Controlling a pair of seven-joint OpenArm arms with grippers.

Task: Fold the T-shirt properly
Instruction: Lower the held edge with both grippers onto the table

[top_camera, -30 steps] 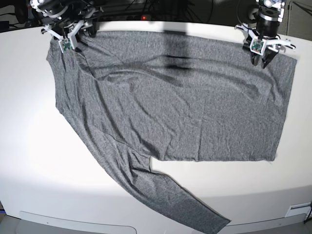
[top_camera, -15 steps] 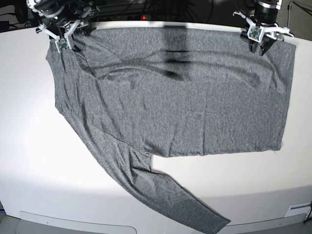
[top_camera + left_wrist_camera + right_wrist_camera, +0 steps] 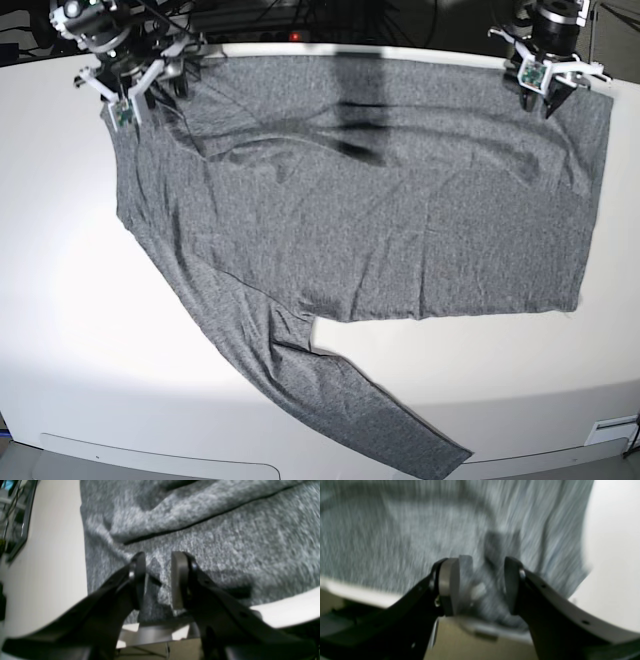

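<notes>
T-shirt [image 3: 380, 200] lies spread on the white worktop [image 3: 80, 330], one sleeve trailing toward the near edge. Left tool [image 3: 158, 580] and right tool [image 3: 481, 586] are each part open near its far edge. Next, I judge: carry that edge forward evenly.

No readable text, label, brand, number or sign shows in any view; the grey T-shirt [image 3: 380, 210] is plain, and the small green-and-white tags on the two arms in the base view are too small to make out
</notes>
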